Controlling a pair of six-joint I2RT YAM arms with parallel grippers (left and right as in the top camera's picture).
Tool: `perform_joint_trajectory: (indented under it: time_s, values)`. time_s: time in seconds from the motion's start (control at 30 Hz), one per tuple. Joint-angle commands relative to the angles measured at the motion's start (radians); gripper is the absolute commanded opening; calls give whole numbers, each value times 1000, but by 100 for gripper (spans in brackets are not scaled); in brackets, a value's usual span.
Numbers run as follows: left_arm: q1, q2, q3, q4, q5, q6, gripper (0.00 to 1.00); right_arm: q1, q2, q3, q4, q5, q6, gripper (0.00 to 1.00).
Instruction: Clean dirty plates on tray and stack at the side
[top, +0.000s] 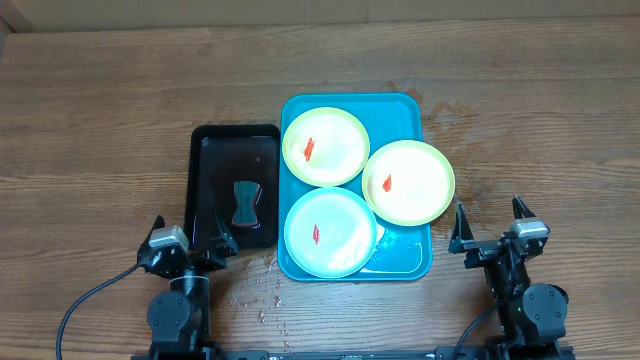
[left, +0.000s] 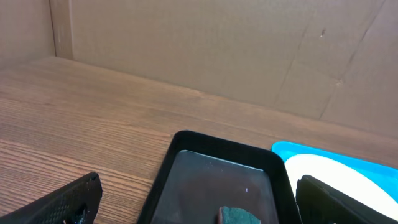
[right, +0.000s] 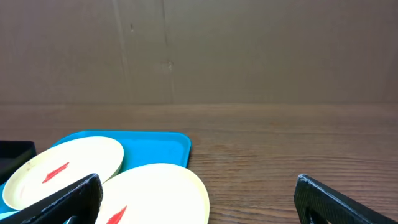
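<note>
Round glossy plates (top: 335, 150) (red-smeared) on rimmed teal tray (top: 406, 257).

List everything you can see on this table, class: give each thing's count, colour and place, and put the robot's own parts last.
pale yellow-green round plastic plates: two, far and right parts of the tray; the right one overhangs its rim
pale mint-white round plastic plate: one, near end of the tray
red smears: three, one left of each plate's centre
teal-blue rectangular plastic tray: one, mid-table
black rectangular tray: one, left of the teal-blue tray
dark sponge-like pad: one, in the black tray
brown wooden table: one, under everything
left gripper: one, black, open, at the black tray's near end
right gripper: one, black, open, right of the teal-blue tray
</note>
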Motion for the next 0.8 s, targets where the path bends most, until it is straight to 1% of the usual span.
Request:
perform_joint_trajectory:
  time_s: [0.0,0.53,0.63,0.77]
  values:
    - [5,-6,-3,0,5,27,100,-5,-8,-10,7,6,4,100]
    - [5,-6,-3,0,10,26,100,-5,-8,-10,9,5,5,100]
    - [5,-6,-3,-2,38,26,100,-5,-8,-10,8,6,5,100]
    - [5,-6,-3,19,17,27,100,-5,-8,-10,33,6,4,100]
